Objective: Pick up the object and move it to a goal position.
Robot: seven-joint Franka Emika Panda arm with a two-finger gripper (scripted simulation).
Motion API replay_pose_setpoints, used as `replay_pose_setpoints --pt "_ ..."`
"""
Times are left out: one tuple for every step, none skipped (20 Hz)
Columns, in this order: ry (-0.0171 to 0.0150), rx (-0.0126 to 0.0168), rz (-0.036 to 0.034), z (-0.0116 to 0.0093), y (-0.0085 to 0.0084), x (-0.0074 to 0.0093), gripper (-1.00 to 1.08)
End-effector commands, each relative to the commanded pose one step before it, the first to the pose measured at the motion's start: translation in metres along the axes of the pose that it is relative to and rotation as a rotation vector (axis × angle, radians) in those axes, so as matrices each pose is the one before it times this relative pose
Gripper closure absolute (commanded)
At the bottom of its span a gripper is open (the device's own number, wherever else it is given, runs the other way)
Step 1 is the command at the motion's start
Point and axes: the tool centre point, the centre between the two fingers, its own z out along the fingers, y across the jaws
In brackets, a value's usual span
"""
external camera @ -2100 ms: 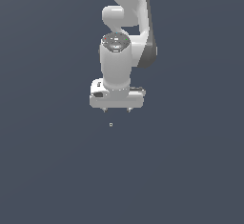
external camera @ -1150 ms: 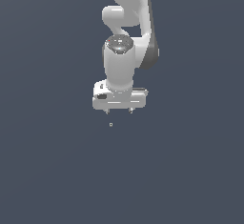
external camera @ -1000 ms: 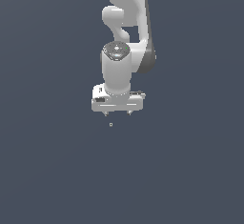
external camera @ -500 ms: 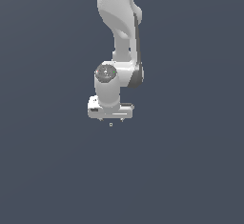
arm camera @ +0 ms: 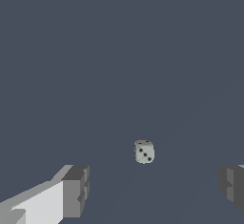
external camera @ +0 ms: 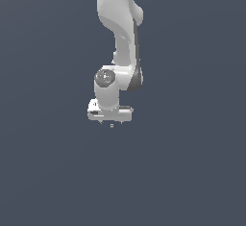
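No brand or text anywhere; only markings are black pips on the small pale grey die-like cube [arm camera: 144,152] — three in a diagonal on one face, others too small to count. The cube lies on the flat dark grey floor [external camera: 192,172], just below the white Panda gripper [external camera: 111,123], approx. between its two grey-padded fingertips [arm camera: 76,189], touching neither. Jaws stand wide apart. In exterior view the cube is a speck; fingertips barely show — both cut off in wrist view.

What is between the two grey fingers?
In the wrist view, the object, a little dice-like cube, lies between the open gripper's fingers; otherwise bare floor.
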Motion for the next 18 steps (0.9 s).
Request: replay_pose_setpoints --pt "-0.00076 0.00006 -0.00008 0.00597 -0.00011 -0.00043 -0.92" --pt "0.00000 0.00000 0.00000 0.00378 -0.00004 -0.00013 -0.92" --pt "0.00040 0.00012 0.00055 0.00420 0.00029 -0.00020 -0.92" --pt "0.00000 0.00000 0.00000 0.00508 -0.00005 -0.00019 -0.92" --pt "0.00000 0.00000 0.00000 0.00570 -0.00006 -0.00021 -0.92" --pt "0.00000 0.00000 0.00000 0.00560 -0.00005 -0.00018 -0.92" --pt "0.00040 0.00011 0.00055 0.00461 0.00029 -0.00015 -0.92" --pt "0.00000 0.00000 0.00000 0.00410 -0.00003 -0.00002 -0.92" --pt "0.00000 0.00000 0.00000 0.00337 -0.00002 0.00007 -0.92" --pt "0.00000 0.00000 0.00000 0.00265 0.00000 0.00016 -0.92" --pt "0.00000 0.00000 0.00000 0.00195 0.00001 0.00024 -0.92" --pt "0.00000 0.00000 0.00000 0.00130 0.00001 0.00027 -0.92" --pt "0.00000 0.00000 0.00000 0.00072 0.00001 0.00022 -0.92" --pt "0.00000 0.00000 0.00000 0.00022 0.00001 0.00009 -0.92" --pt "0.00000 0.00000 0.00000 0.00000 0.00000 0.00000 1.08" --pt "0.00000 0.00000 0.00000 0.00000 0.00000 0.00000 1.08" --pt "0.00000 0.00000 0.00000 0.00000 0.00000 0.00000 1.08" --pt "0.00000 0.00000 0.00000 0.00000 0.00000 0.00000 1.08"
